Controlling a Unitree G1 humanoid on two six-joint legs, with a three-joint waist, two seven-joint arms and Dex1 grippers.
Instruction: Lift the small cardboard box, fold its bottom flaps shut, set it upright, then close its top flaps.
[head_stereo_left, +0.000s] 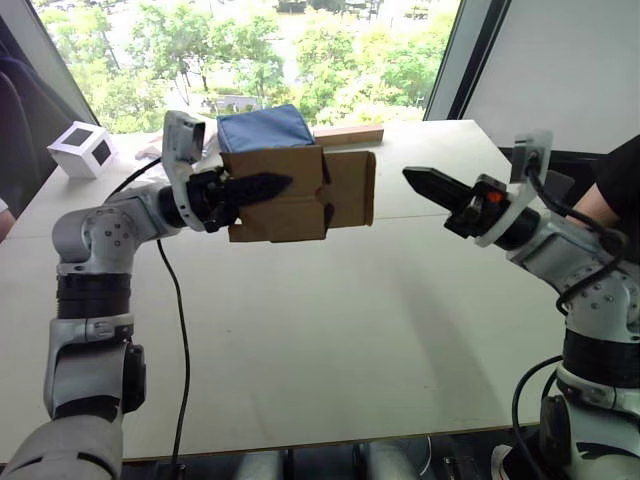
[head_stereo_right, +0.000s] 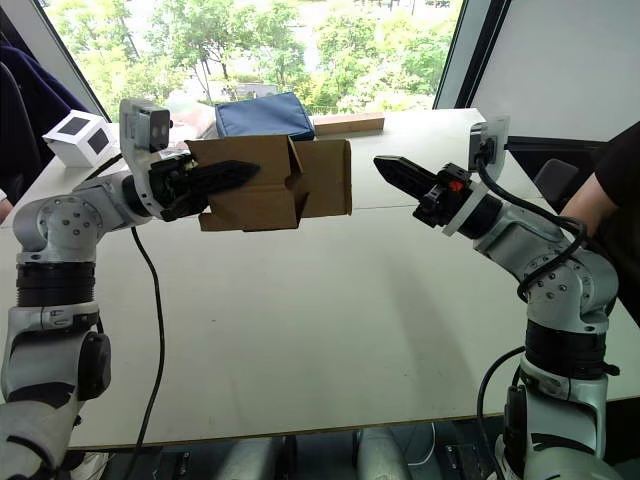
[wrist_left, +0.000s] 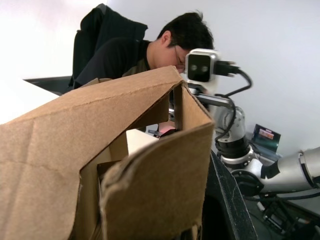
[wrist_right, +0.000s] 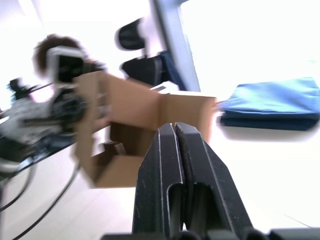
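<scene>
The box, plain brown corrugated card with a matte, ribbed face, sits in the upper centre of the left eye frame, held in the air above the counter and lying on its side. The left tool is clenched on its near wall: one black tapered finger lies across the outside face, pointing toward frame right. At the box's right end the flaps stand open, spread out flat beyond the body; a notch shows where two of them meet. In the right wrist view the open end faces the camera and the inside looks hollow, with only a short inner flap showing low in the opening.

The right tool hangs at centre right, just beside the open flaps but apart from them, its tip aimed at the box. Its two black, smooth, wedge-shaped fingers are pressed together with nothing between them.

The counter is a pale, smooth slab. Behind the box, touching its upper edge in the frame, lies a blue fabric pouch, soft and rounded at the corners. Just right of it rests a long tan wooden block. A white cube with a dark square face stands at upper left. A person in dark clothing appears in the left wrist view behind the box.
</scene>
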